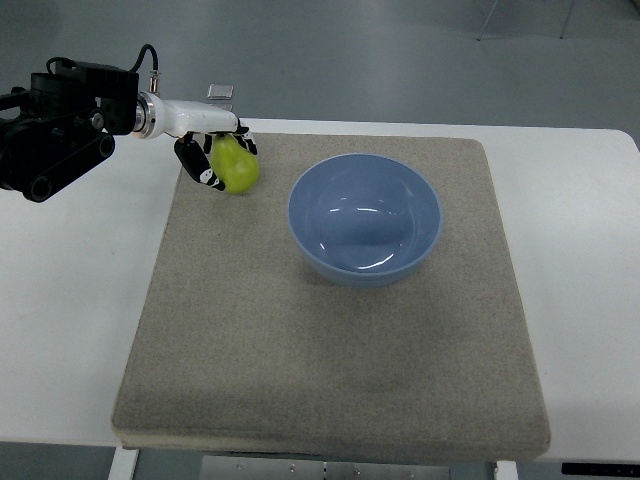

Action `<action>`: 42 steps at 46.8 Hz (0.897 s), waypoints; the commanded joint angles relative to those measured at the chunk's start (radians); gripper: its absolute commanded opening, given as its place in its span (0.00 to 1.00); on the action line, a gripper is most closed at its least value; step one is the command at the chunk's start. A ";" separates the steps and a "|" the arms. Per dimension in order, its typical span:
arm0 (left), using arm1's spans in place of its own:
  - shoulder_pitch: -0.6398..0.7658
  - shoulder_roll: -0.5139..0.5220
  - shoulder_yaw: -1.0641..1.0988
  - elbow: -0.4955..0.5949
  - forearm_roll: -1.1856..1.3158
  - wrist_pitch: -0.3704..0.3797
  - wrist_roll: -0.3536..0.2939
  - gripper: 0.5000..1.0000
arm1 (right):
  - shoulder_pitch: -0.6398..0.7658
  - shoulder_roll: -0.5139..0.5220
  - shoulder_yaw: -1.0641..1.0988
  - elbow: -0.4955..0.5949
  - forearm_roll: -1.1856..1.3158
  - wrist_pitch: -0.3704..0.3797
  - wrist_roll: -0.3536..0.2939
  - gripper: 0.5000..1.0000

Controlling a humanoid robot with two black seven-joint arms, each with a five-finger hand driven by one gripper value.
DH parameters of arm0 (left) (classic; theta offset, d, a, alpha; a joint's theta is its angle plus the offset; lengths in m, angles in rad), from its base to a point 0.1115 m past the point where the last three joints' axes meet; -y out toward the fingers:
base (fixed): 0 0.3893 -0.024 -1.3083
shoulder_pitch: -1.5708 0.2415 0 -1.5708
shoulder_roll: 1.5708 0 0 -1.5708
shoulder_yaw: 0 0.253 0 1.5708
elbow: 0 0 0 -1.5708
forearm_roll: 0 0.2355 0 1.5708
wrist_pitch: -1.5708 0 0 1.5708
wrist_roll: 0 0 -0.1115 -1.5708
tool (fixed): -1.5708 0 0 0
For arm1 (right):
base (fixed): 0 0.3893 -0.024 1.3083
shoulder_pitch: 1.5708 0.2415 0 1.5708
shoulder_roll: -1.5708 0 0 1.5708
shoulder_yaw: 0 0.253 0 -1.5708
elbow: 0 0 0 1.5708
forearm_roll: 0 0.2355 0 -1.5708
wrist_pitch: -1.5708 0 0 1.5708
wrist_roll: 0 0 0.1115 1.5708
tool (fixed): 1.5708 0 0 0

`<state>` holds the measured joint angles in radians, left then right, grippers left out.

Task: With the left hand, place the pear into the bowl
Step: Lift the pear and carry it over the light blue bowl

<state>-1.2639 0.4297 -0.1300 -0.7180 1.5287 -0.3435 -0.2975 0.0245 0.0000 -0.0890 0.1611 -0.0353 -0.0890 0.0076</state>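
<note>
We list a smooth white table (580,300) bearing a square, coarse-woven beige mat (330,370), and on the mat's far half a round, glossy blue bowl (365,220), its hollow bare. At the mat's far left corner we record the left hand (215,150), black-and-white fingers (208,177) curled around a smooth yellow-green pear (235,165), left of the bowl and apart from it.
</note>
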 commanded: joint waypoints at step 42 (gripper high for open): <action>-0.180 0.054 -0.008 -0.561 0.047 -0.015 0.003 0.00 | 0.000 0.000 0.000 0.000 0.000 0.000 0.000 0.85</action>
<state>-1.4523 0.5104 -0.1382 -1.2922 1.5450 -0.3589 -0.2967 0.0248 0.0000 -0.0890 0.1611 -0.0353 -0.0890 0.0077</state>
